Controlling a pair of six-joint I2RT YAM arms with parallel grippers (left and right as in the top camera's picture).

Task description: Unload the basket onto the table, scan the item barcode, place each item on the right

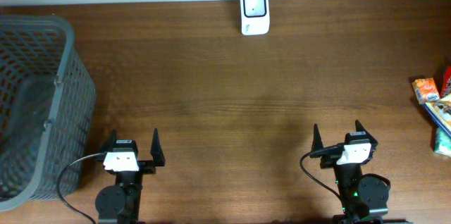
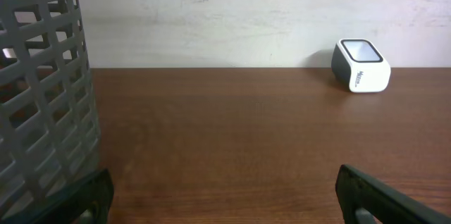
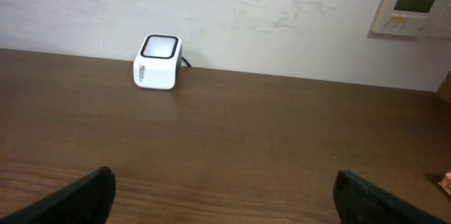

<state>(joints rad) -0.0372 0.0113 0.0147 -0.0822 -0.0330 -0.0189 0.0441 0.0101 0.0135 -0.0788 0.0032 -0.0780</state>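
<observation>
- And here's the table [image 1: 232, 97]: dark brown wood filling nearly the whole overhead frame, with a pale wall strip along the top edge.
- Far left, the basket [image 1: 79, 90]! Grey plastic mesh, running from the upper left almost to the bottom edge. In the left wrist view its wall fills the left side of the picture.
- Lower left, the left gripper [image 1: 134, 133]: jaws spread wide, nothing between them, just bare wood. It sits just right of the basket, and a black cable loops from it toward the bottom edge.
- Lower right, the right gripper [image 1: 337, 126]: jaws wide apart too, holding nothing. In its wrist view the dark fingers [image 3: 77, 199] peek in at the two lower corners.
- Over to the far right edge: the packs [image 1: 438, 115], a small cluster partly cut off by the frame. An orange pack [image 1: 425, 90] lies nearest the centre, with bluish and teal ones below it. Any barcode is too small to make out. They're well apart from both grippers.
- Top centre, the scanner [image 1: 254, 11]: a white block with a dark window, right at the table's far edge, touching nothing.
- Upper right of the right wrist view, a pale wall panel [image 3: 414, 5] with a small greenish screen.
</observation>
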